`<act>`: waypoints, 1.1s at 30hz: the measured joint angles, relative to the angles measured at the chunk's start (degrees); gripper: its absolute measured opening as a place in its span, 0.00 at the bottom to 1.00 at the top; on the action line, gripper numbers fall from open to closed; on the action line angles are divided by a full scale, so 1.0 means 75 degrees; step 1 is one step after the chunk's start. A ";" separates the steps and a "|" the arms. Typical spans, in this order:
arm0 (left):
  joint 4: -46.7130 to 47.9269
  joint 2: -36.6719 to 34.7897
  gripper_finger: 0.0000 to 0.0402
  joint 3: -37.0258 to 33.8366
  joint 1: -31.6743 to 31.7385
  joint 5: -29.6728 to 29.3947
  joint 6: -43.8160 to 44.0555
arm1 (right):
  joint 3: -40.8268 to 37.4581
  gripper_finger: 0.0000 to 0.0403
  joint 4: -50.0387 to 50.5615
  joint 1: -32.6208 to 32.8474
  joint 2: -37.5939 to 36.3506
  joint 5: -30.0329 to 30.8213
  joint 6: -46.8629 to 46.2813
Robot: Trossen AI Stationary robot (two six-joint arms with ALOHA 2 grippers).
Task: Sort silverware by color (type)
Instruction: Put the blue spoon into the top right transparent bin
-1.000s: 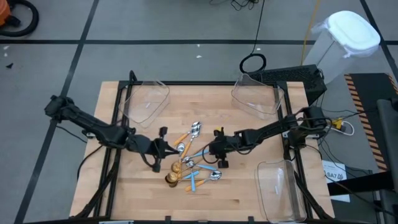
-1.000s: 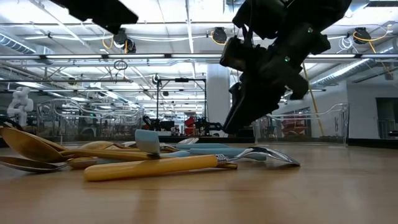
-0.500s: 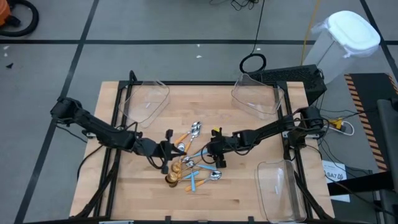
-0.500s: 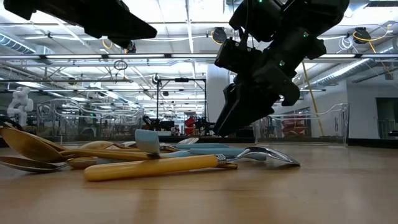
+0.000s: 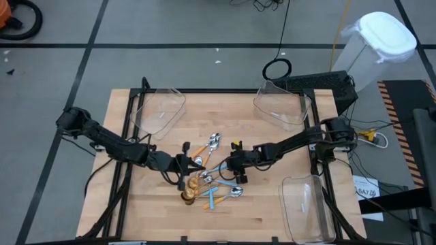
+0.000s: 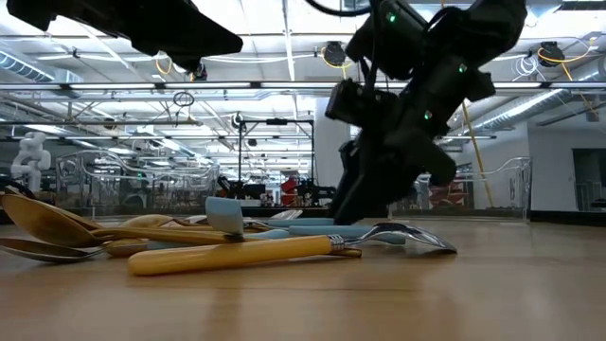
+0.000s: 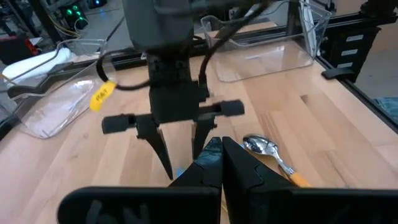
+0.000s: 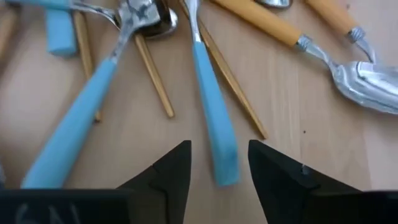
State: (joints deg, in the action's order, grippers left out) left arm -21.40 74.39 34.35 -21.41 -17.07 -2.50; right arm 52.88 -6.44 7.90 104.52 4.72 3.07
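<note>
The silverware (image 5: 208,182) lies in a loose heap at the table's middle: orange-handled, light-blue-handled and gold spoons, crossing one another flat on the wood. My right gripper (image 5: 230,169) stands open at the heap's right side, slanting down. In the right wrist view its fingers (image 8: 177,168) straddle the free end of one light-blue handle (image 8: 214,124) with a gap on each side. My left gripper (image 5: 187,163) is shut, with nothing in it, above the heap's left side. It faces the right gripper (image 7: 180,149).
Three clear plastic bins stand around the heap: far left (image 5: 161,109), far right (image 5: 283,102) and near right (image 5: 306,204). An orange-handled spoon (image 6: 237,254) lies nearest the low camera. Bare wood stretches along the near edge and left of the heap.
My right gripper has sunk toward the spoons, and in the low view its fingers stand wider apart than a second ago. My left gripper has moved toward the heap and a little down, then kept still. The spoons have not shifted.
</note>
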 joint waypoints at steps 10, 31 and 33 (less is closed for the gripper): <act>0.0020 0.0000 0.00 0.0000 0.0003 0.0001 0.0011 | 0.0013 0.31 -0.0101 -0.0067 0.0250 0.0134 -0.0099; 0.0022 -0.0003 0.00 0.0000 0.0032 0.0001 0.0359 | -0.0014 0.07 0.0440 -0.0060 -0.0634 0.0151 -0.0088; 0.0022 -0.0003 0.00 0.0000 0.0032 0.0001 0.0367 | -0.0014 0.07 0.0763 -0.0010 -0.0909 0.0142 -0.0125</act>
State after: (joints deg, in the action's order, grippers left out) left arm -21.23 74.37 34.35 -21.17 -17.06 0.25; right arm 52.77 -0.72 7.83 97.70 5.78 2.13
